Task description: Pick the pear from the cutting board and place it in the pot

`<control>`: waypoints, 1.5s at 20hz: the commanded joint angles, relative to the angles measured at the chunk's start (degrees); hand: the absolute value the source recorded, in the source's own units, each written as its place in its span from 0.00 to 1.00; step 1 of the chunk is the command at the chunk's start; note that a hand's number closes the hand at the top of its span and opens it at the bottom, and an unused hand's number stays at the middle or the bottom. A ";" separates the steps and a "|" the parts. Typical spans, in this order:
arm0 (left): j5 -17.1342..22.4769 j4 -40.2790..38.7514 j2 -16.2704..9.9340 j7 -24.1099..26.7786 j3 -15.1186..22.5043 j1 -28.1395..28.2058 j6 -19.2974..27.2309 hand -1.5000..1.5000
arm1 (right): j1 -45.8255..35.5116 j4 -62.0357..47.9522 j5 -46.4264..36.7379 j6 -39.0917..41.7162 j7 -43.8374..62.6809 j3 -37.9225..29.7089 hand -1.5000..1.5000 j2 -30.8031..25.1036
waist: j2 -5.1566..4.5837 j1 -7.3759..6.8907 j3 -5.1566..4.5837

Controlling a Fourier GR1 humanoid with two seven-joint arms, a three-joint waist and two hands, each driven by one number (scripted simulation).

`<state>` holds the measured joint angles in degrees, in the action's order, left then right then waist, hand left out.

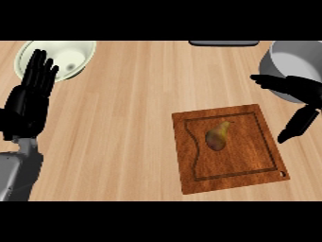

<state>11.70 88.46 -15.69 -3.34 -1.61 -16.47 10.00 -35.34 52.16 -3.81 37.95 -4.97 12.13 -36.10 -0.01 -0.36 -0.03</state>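
Worktop [135, 118]: wooden, carrying everything.
Pot [299, 59]: grey, sitting at far right, partly hidden by the right robot hand [309, 92].
Cutting board [261, 160]: lying near the pot.
Left robot hand [31, 94]: resting at left, fingers straight, beside a pale bowl [69, 54].
Right robot hand: hovering released, holding nothing.
Pear [217, 137]: lying mid-board, long axis running near-to-far, stem end pointing away, slightly right.
Risk: rounded pear is likely rolling off if nudged sideways.

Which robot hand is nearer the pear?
Right. The right robot hand is just beyond the board's right edge, near the pear; the left robot hand rests far off at the view's left.
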 commanded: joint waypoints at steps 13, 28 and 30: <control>-1.70 -3.90 1.85 6.79 -3.29 2.66 -4.68 0.50 | 8.65 14.40 -4.13 1.87 11.71 -3.36 0.00 9.17 | 0.11 0.76 -0.01; -3.91 0.90 4.41 0.74 -3.44 2.79 -3.50 0.50 | 7.31 4.78 -18.38 -2.94 7.17 -4.10 0.00 16.75 | 0.02 0.23 0.03; -2.61 0.40 2.99 -1.28 -4.67 -0.71 -4.85 0.50 | 4.63 -2.47 -21.58 -6.25 3.63 -3.48 0.00 19.33 | -0.06 0.04 0.04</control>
<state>8.58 88.20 -12.45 -3.35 -5.53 -16.23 6.13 -29.56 54.21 -22.65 33.00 1.09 9.31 -18.59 -0.03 -0.22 -0.01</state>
